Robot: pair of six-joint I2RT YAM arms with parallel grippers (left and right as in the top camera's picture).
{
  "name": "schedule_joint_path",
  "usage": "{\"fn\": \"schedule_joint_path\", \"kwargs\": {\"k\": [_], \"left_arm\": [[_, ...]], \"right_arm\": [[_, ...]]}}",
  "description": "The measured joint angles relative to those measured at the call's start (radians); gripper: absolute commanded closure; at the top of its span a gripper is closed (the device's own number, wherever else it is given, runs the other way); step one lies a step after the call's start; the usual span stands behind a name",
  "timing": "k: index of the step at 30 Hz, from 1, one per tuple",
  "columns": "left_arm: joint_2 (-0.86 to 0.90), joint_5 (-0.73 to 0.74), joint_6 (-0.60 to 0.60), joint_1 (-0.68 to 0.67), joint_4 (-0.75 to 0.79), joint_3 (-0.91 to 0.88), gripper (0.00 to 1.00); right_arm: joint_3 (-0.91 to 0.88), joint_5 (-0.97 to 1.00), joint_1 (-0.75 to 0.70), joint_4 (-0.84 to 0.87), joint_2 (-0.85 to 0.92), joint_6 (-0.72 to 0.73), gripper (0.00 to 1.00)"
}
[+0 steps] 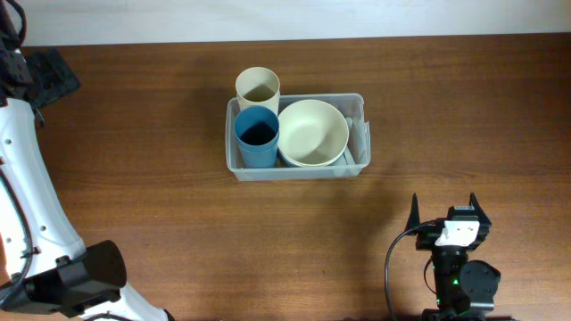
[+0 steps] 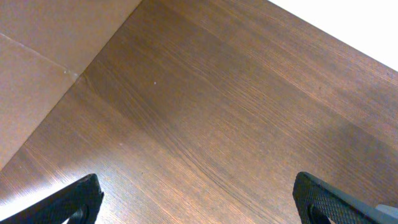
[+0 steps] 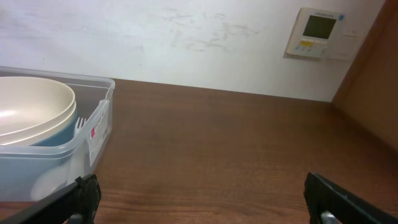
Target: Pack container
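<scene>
A clear, translucent plastic rectangular container [image 1: 294, 172] with rounded corners is sitting on the brown wooden table [image 1: 134, 134], toward 12 o'clock from the table's middle in the overhead view. Inside it, a round blue plastic cup [image 1: 257, 134] is standing upright at the 9 o'clock end, and a round cream bowl [image 1: 312, 132] is filling the 3 o'clock end, touching the cup. In the right wrist view the cream bowl is resting in a blue bowl [image 3: 56, 138], and the tines of a white plastic fork [image 3: 79, 124] are showing against the container's end wall. A tall cream cup [image 1: 258, 86] is standing at 12 o'clock of the blue cup; it may be just behind the rim rather than inside, but the overhead angle is not settling that.

The right gripper [image 1: 443, 201] is hovering at 5 o'clock of the container, well apart from it, its 2 black fingers [image 3: 81, 196] spread wide and holding nothing. The left gripper [image 2: 205, 205] is hanging over bare wood with its 2 fingers [image 2: 74, 199] likewise spread and holding nothing. The white left arm [image 1: 27, 178] is lying along the 9 o'clock edge.
</scene>
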Motion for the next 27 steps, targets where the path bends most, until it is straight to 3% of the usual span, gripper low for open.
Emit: {"fn": "schedule_joint_path", "kwargs": {"k": [11, 15, 21, 24, 25, 27], "left_arm": [[0.0, 0.003, 0.0, 0.0, -0.084, 0.0, 0.0], [-0.003, 0.033, 0.0, 0.0, -0.044, 0.0, 0.0], [-0.103, 0.064, 0.0, -0.008, 0.179, -0.086, 0.0], [-0.239, 0.07, -0.002, -0.032, 0.366, -0.249, 0.0], [-0.302, 0.07, -0.002, -0.044, 0.518, -0.365, 0.0], [-0.402, 0.072, -0.003, -0.069, 0.665, -0.538, 0.0]], "right_arm": [[0.0, 0.0, 0.0, 0.0, 0.0, 0.001, 0.01], [0.0, 0.0, 0.0, 0.0, 0.0, 0.0, 0.01], [0.0, 0.0, 0.0, 0.0, 0.0, 0.0, 0.01], [0.0, -0.001, 0.0, 0.0, 0.0, 0.001, 0.01], [0.0, -0.001, 0.0, 0.0, 0.0, 0.001, 0.01], [0.0, -0.003, 0.0, 0.0, 0.0, 0.0, 0.01]]}}
